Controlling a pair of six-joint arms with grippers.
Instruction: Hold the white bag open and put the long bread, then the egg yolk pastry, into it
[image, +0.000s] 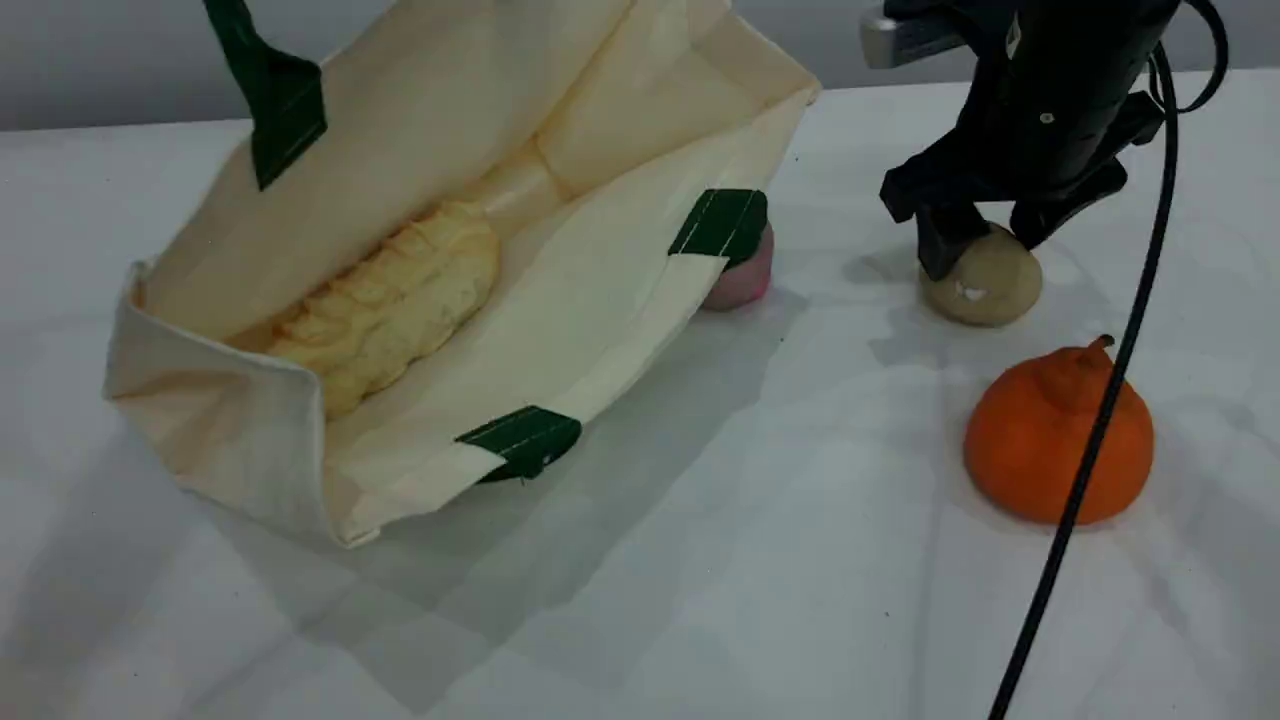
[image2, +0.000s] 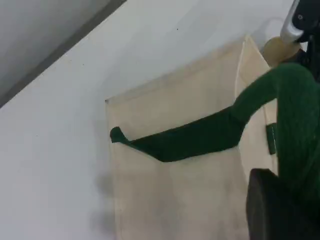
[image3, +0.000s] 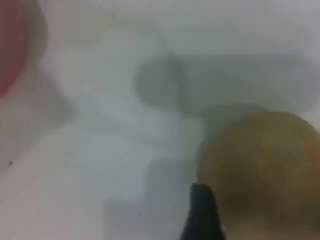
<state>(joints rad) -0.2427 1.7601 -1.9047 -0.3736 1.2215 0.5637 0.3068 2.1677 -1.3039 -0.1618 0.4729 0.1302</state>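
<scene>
- Starting at the right gripper (image: 985, 238), we see its fingers (image: 940, 252) standing apart, one on each side of the egg yolk pastry (image: 985, 288), low against its upper half. We cannot tell whether they press on it or only flank it.
- In the right wrist view one dark fingertip (image3: 202, 215) sits just beside the pastry's tan curve (image3: 265, 165).
- The pastry rests on the table (image: 750, 560) at the far right, its small white spot facing the near side.
- The left gripper (image2: 278, 210) is clenched. In its wrist view the green strap (image2: 190, 140) climbs from the cloth up to it, so we take it to be holding the white bag (image: 620, 290) by that handle.
- In the scene the same strap (image: 275, 90) rises taut out of the top edge, lifting the far-left rim so that the mouth gapes.
- The bag lies on the left half of the table, its long axis running from near left to far right.
- The long bread (image: 400, 295) lies inside on the bottom, lengthwise with the bag, one end near left and the other far right.
- A pink ball (image: 745, 282) sits just beside the bag's far-right corner, partly behind a green tab (image: 722, 222).
- An orange fruit (image: 1060, 440) stands near the pastry, on its near side, stem up, with a black cable (image: 1100, 420) crossing it.
</scene>
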